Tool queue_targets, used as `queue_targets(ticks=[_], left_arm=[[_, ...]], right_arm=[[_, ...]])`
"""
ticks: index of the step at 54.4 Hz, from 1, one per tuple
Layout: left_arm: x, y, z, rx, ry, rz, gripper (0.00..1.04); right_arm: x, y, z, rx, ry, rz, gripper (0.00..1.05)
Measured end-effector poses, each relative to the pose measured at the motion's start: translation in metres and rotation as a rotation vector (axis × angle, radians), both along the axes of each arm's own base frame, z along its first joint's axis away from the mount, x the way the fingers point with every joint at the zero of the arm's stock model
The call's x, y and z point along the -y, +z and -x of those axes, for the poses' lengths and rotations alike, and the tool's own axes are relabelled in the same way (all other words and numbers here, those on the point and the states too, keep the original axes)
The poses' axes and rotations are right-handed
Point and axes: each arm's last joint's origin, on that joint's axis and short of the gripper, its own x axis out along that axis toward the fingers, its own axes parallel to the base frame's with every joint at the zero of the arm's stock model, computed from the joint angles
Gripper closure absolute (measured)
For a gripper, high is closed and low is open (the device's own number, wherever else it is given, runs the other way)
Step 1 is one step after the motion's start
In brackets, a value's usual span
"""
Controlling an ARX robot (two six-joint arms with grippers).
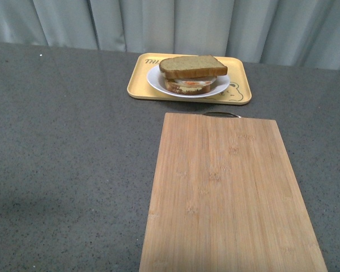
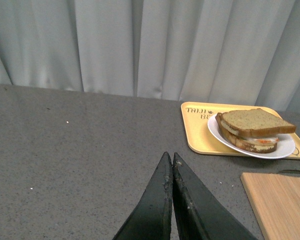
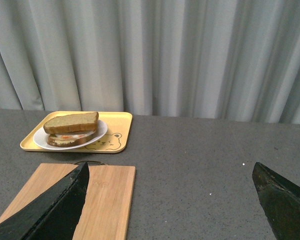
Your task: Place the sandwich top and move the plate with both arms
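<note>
The sandwich top, a tan-brown bread slice, lies on the egg sandwich on the white plate. That plate rests on a yellow tray at the back of the table. The left wrist view shows the sandwich top and plate far off to one side of my left gripper, whose black fingers are shut on nothing over bare tabletop. In the right wrist view my right gripper is wide open and empty, with the sandwich top and plate well beyond it. Neither arm appears in the front view.
A bamboo cutting board with a metal handle lies in front of the tray, reaching the near edge of the dark grey table. A grey curtain hangs behind the table.
</note>
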Motion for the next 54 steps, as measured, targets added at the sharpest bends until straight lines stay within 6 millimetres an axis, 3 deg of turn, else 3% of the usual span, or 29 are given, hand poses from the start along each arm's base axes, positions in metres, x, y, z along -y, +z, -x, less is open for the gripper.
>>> queue_targets(ticks=[23, 54], left_arm=[[-0.002, 0.000, 0.036, -0.005, 0.004, -0.003, 1.01], [-0.002, 0.008, 0.064, 0.022, 0.004, -0.003, 1.01]], right_arm=[[0.000, 0.000, 0.000, 0.000, 0.000, 0.000, 0.09], [0.000, 0.000, 0.000, 0.000, 0.000, 0.000, 0.09]])
